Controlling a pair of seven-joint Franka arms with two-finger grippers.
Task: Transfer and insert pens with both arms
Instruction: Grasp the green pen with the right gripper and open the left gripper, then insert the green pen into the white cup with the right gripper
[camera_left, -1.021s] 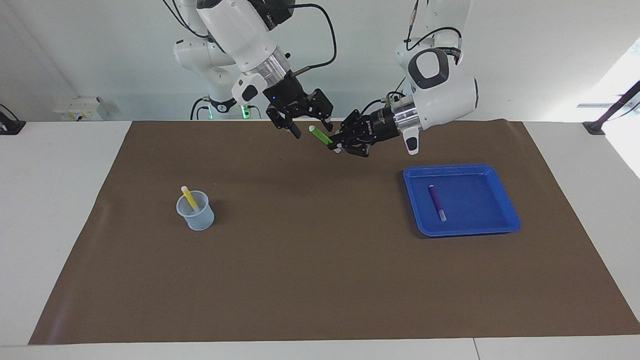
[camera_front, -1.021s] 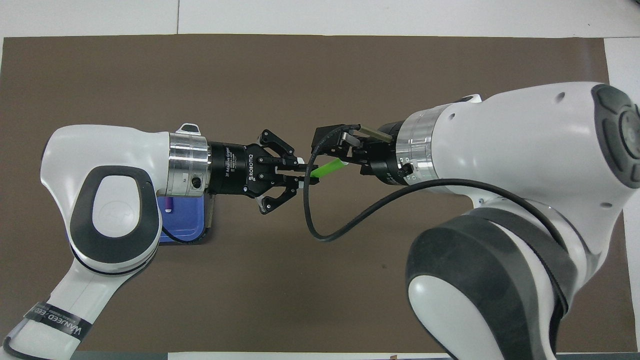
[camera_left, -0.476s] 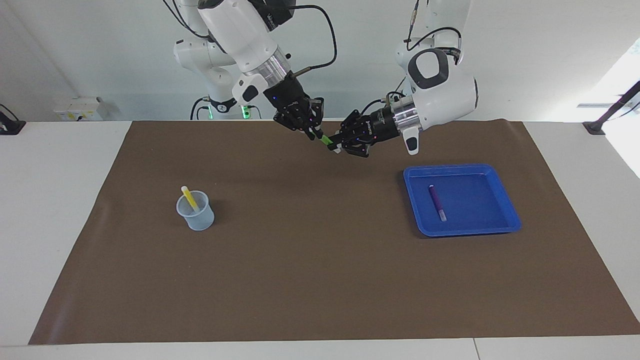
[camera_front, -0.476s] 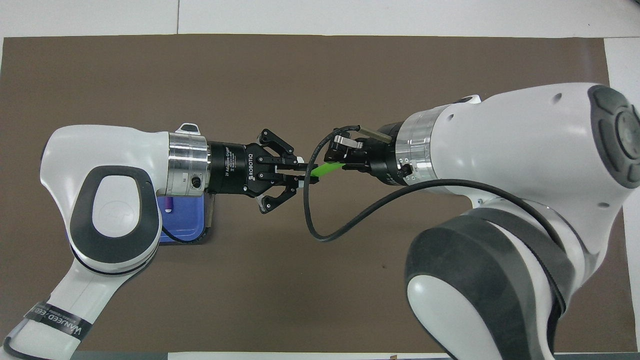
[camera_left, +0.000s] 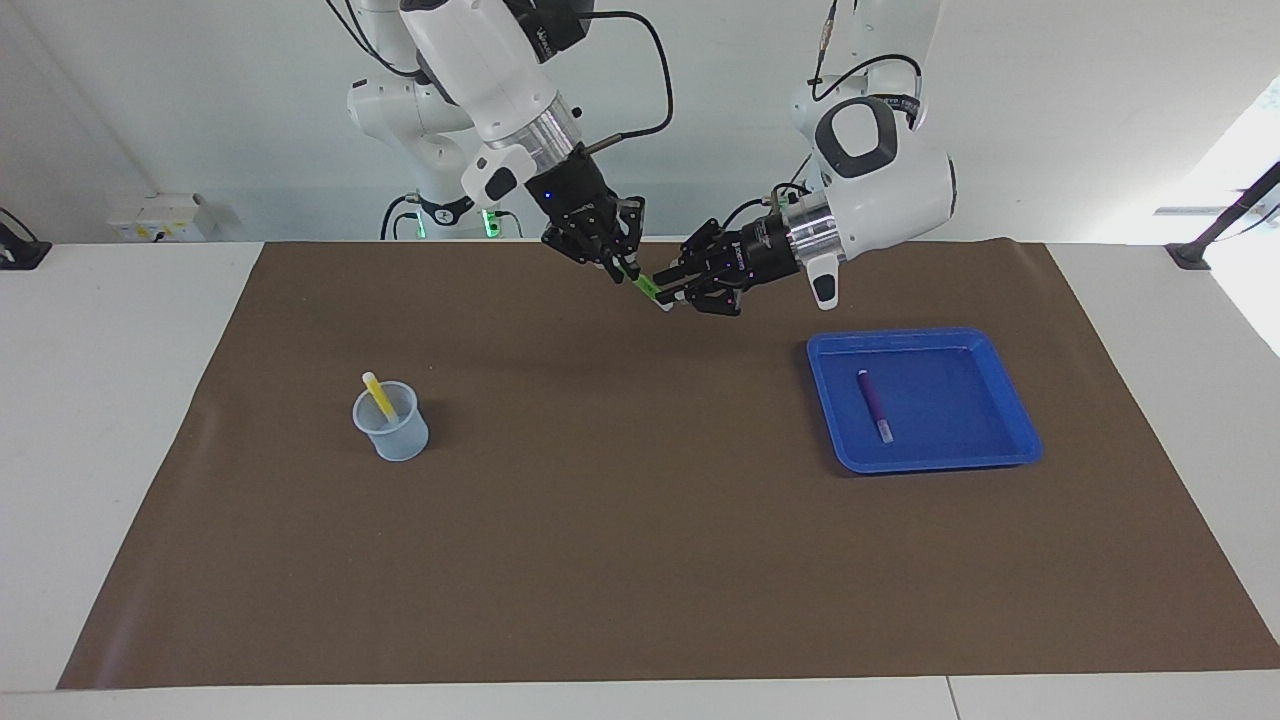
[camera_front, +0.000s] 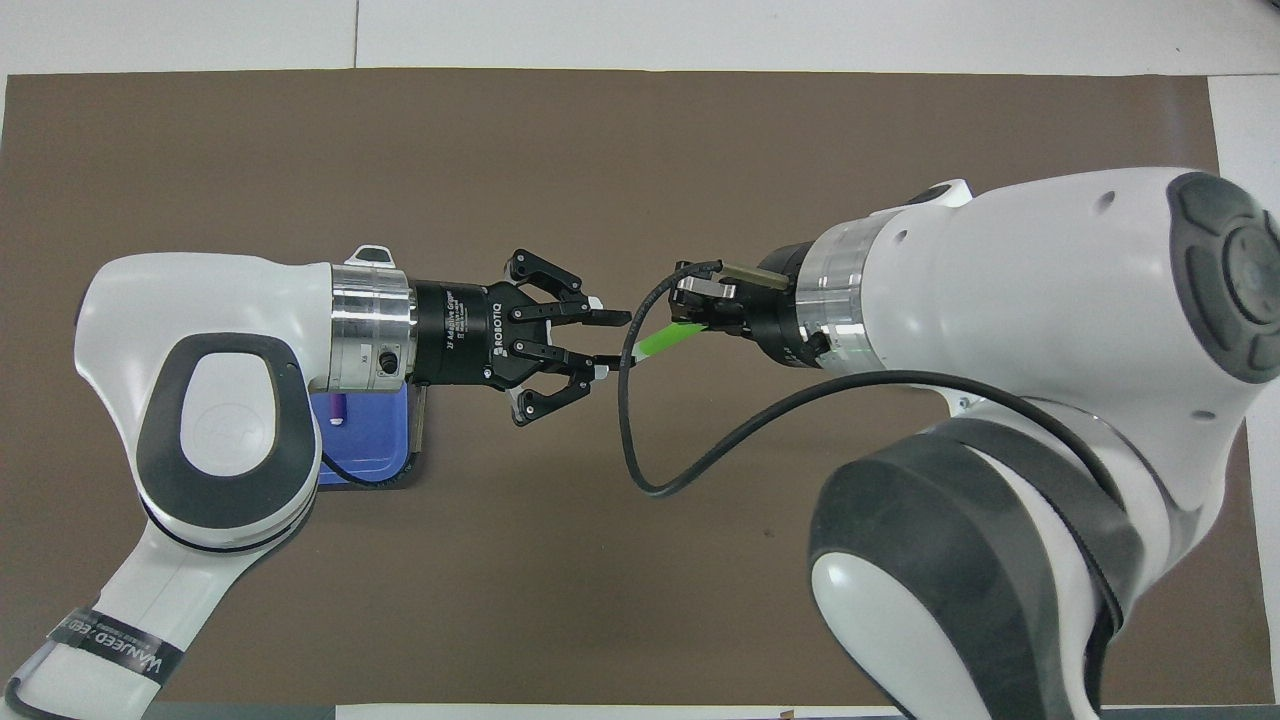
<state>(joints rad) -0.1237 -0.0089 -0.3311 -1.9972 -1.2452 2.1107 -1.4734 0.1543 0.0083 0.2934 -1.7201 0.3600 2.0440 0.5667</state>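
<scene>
Here we hold the green pen (camera_front: 663, 342) in the air over the mat (camera_left: 640, 520), its long axis running from 2 to 8 o'clock in the overhead view, pale tip at 8. Our right gripper (camera_front: 697, 315) clamps its upper end. Our left gripper (camera_front: 605, 345) sits level at the tip with fingers (camera_front: 608, 318) spread and clear of it. The yellow pen (camera_left: 379, 396) leans in the cup (camera_left: 392, 424); the purple pen (camera_left: 874, 404) lies in the tray (camera_left: 1000, 420).
</scene>
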